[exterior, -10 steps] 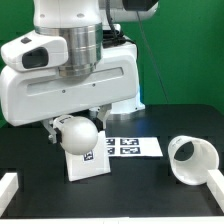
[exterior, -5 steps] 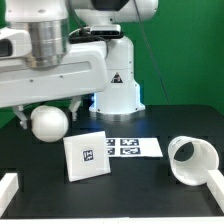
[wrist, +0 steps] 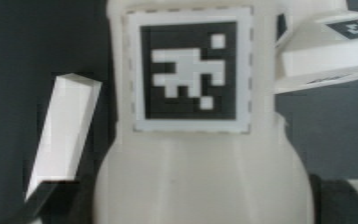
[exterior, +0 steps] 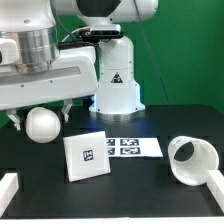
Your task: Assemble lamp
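The bulb (exterior: 42, 125) is hanging in the air above the table (exterior: 140, 200), toward the exterior view's left, with its round head pointing toward the exterior camera and clear of everything beneath it. The gripper (exterior: 43, 116) is clamping it from both sides, the jaws standing wide around the bulb's body. In the wrist view the bulb is filling most of the picture, its square black-and-white tag facing the camera, and a finger (wrist: 66, 130) is showing on each side of it.

Just below and to the exterior view's right of the bulb, the base (exterior: 88, 155) is resting on the table, tilted, with its tagged face turned to the camera. It is overlapping the near edge of the marker board (exterior: 138, 147), which is lying flat behind it. The shade (exterior: 192, 160) is lying on its side well apart at the exterior view's right, its wide mouth turned toward the camera. The arm (exterior: 60, 75) is filling the upper left of the exterior view.
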You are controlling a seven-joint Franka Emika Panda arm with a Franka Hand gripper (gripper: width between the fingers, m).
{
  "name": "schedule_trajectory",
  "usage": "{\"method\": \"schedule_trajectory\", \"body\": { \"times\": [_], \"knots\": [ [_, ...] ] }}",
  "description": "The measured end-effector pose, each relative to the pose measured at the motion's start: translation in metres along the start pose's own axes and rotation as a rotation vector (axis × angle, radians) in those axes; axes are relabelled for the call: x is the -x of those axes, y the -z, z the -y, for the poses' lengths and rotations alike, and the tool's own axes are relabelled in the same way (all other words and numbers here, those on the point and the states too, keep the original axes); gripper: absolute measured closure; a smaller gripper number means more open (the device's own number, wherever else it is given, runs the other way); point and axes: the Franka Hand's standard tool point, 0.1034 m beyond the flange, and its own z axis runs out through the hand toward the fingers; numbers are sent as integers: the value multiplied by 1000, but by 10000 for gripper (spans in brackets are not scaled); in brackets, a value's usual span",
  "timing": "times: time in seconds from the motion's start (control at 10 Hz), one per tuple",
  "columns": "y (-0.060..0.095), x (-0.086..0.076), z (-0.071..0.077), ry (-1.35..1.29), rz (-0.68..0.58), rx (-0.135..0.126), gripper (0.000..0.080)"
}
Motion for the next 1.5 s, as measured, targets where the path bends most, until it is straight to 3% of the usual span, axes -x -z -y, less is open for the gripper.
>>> {"method": "schedule_trajectory", "body": {
  "times": [0.2, 0.3, 0.5, 0.8, 1.2, 1.5],
  "knots": [
    [-2, 2, -2, -8, -2, -1, 229],
    [-11, 14, -10, -60, -12, -8, 229],
    [-35, 39, -21, -145, -16, -22, 229],
    [-80, 56, -22, -148, -19, 4, 229],
    [-84, 60, -27, -92, -30, 11, 229],
    [-99, 74, -28, -94, -21, 17, 229]
  ]
}}
